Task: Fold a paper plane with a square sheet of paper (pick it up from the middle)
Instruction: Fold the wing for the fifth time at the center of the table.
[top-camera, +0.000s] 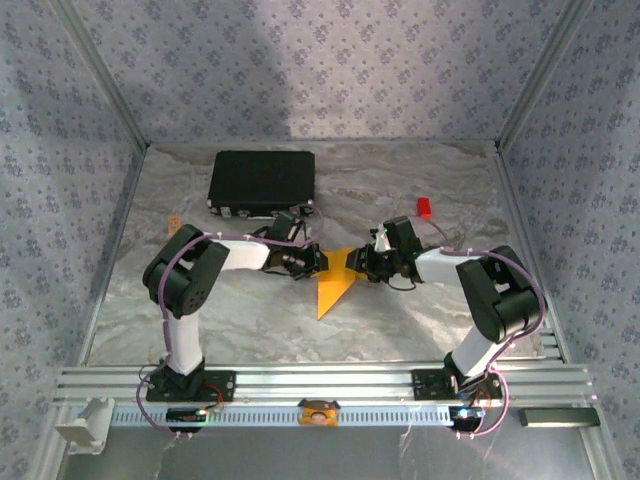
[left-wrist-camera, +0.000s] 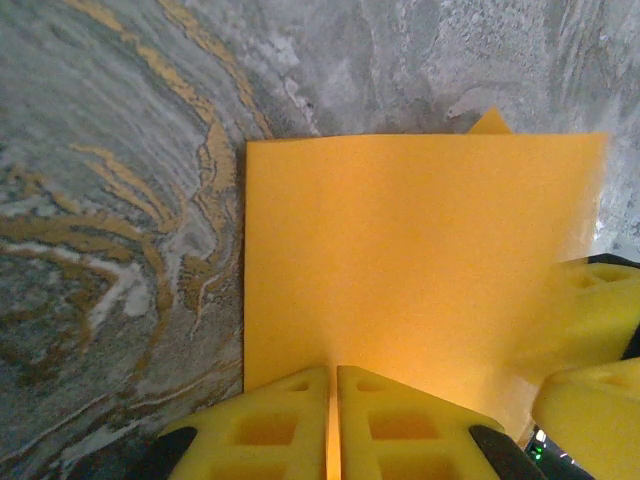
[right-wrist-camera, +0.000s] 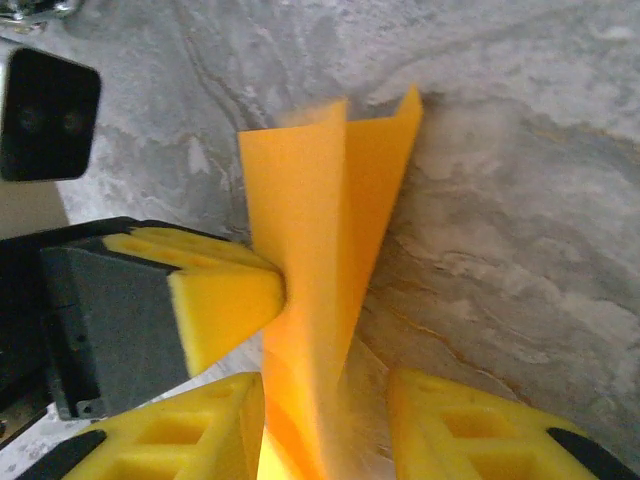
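The orange paper (top-camera: 334, 282) is folded into a slim pointed shape at the table's middle, its tip toward the near edge. My left gripper (top-camera: 313, 259) holds its left side. In the left wrist view the jaws (left-wrist-camera: 333, 375) are shut on the paper's near edge, and the flat orange sheet (left-wrist-camera: 420, 250) stretches ahead. My right gripper (top-camera: 363, 263) is at the paper's right side. In the right wrist view its fingers (right-wrist-camera: 325, 400) stand open on either side of the upright folded paper (right-wrist-camera: 320, 230), whose two flaps stand apart at the top. The left gripper's finger (right-wrist-camera: 225, 300) presses the paper from the left.
A black rectangular case (top-camera: 262, 182) lies at the back left. A small red block (top-camera: 424, 207) sits at the back right. A small tan scrap (top-camera: 173, 222) lies near the left wall. Metal frame posts and patterned walls enclose the marbled table (top-camera: 250, 320).
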